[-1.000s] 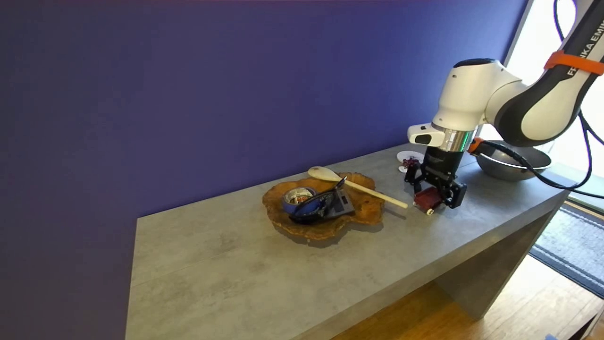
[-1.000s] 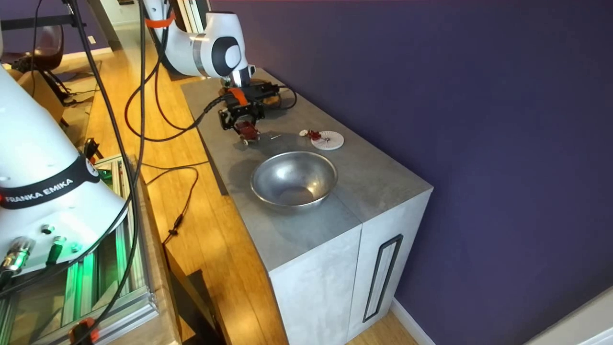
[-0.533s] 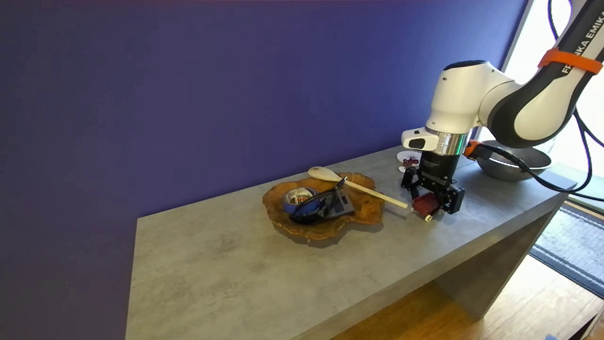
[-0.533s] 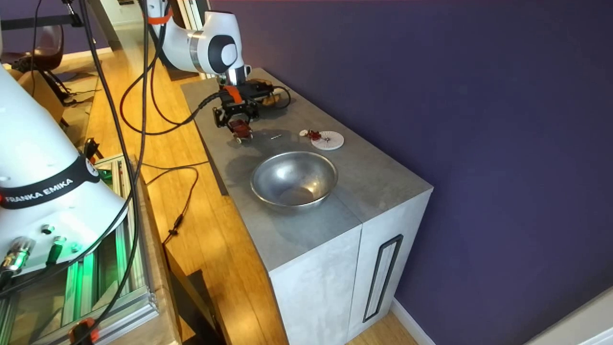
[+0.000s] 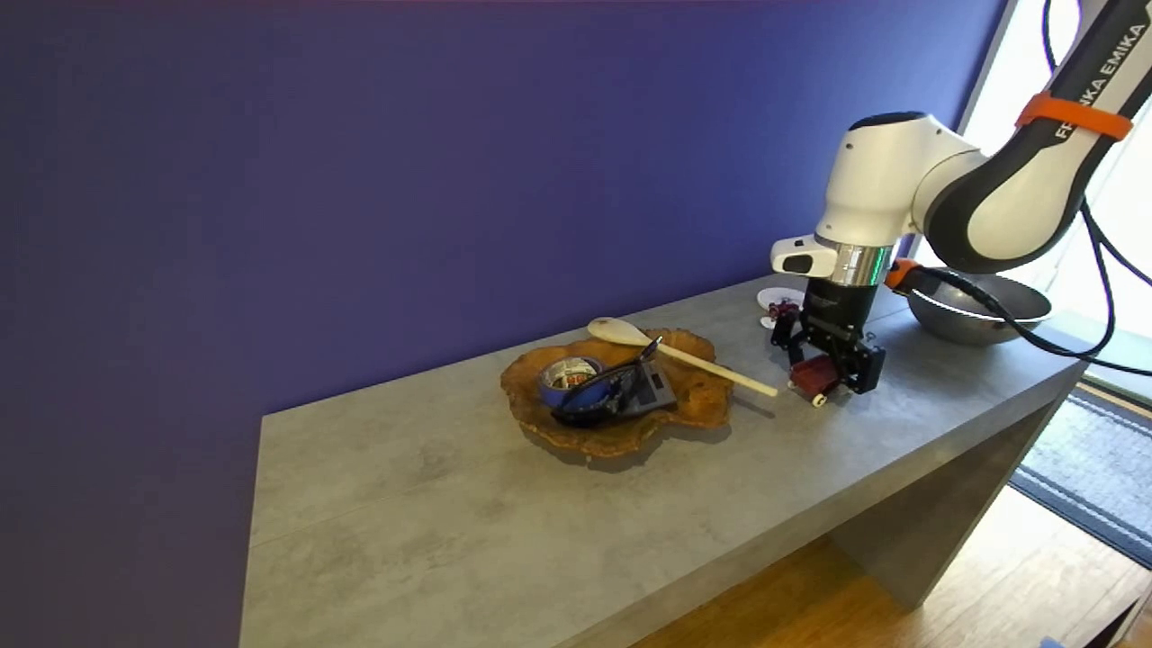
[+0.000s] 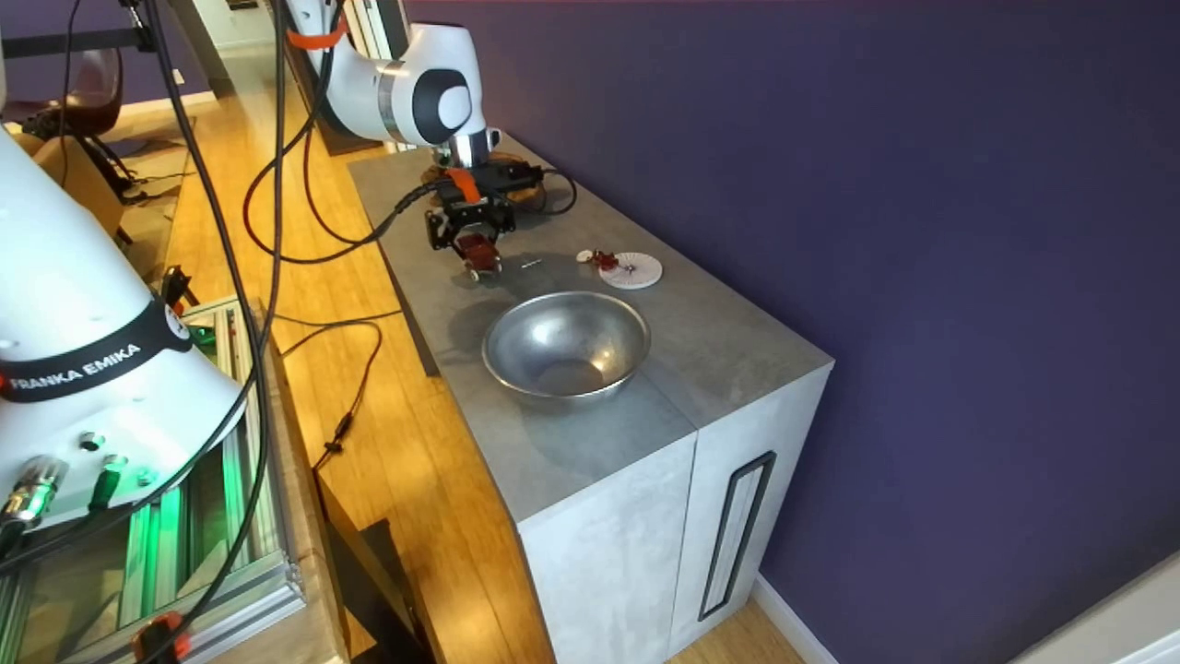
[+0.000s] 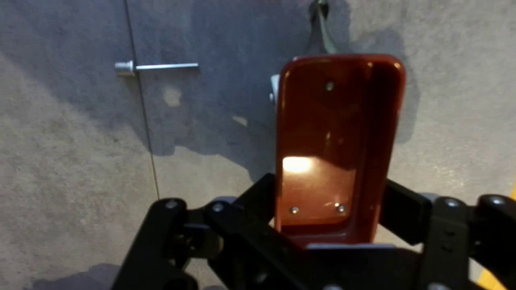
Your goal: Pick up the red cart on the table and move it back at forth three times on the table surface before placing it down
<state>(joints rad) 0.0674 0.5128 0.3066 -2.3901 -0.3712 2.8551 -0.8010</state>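
Observation:
The red cart (image 5: 814, 378), a small boxy toy with pale wheels, shows in both exterior views, including this one (image 6: 478, 252). In the wrist view the red cart (image 7: 322, 133) shows its open hollow and small screws. My gripper (image 7: 331, 201) has a black finger pressed against each long side of the cart, near one end. In an exterior view the gripper (image 5: 821, 362) points down over the grey table (image 5: 432, 513), with the cart between its fingers. The cart is tilted and low over the table; I cannot tell whether its wheels touch it.
A wooden tray (image 5: 702, 396) with blue tape (image 5: 576, 389), dark items and a wooden spoon (image 5: 702, 362) lies beside the gripper. A metal bowl (image 6: 564, 346) and a white dish (image 6: 636, 272) with red pieces stand nearby. A thin metal pin (image 7: 161, 67) lies on the table.
The gripper and cart shifted a little to the left in both exterior views by half a second ago. They have since moved back right, close to where they were. The grip stays the same.

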